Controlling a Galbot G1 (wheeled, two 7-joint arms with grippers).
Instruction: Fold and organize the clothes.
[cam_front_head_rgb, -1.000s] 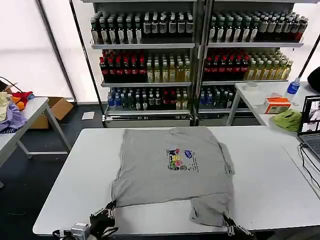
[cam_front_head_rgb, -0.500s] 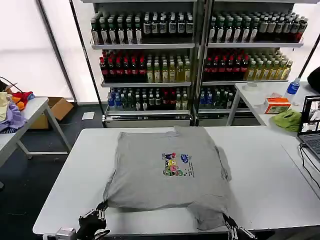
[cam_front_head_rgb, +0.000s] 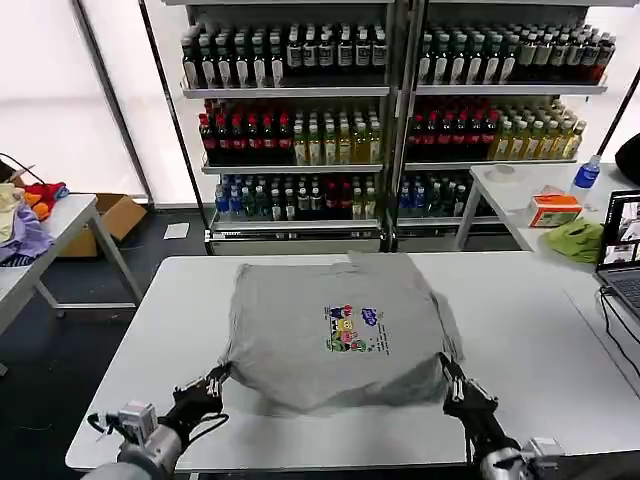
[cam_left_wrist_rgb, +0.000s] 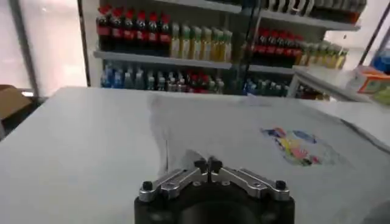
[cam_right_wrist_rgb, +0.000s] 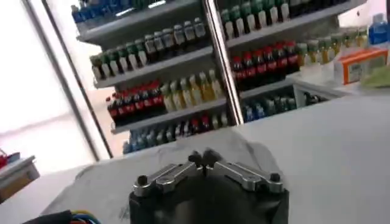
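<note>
Both grippers have come up and in from the near table edge since 1 s ago, lifting the shirt's (cam_front_head_rgb: 340, 325) near hem. Left gripper (cam_front_head_rgb: 215, 380) w/ fingers pressed together, pinching near-left hem corner; right gripper (cam_front_head_rgb: 447, 368) likewise on near-right corner. Grey shirt, print up, lies mid white table (cam_front_head_rgb: 540, 350), near edge raised. Drink shelves (cam_front_head_rgb: 385, 110) on far side.

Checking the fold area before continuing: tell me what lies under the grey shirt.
The grey shirt lies on the white table, bare around it. Left gripper and right gripper pinch its near corners. Whatever is beneath the fabric itself is covered.
</note>
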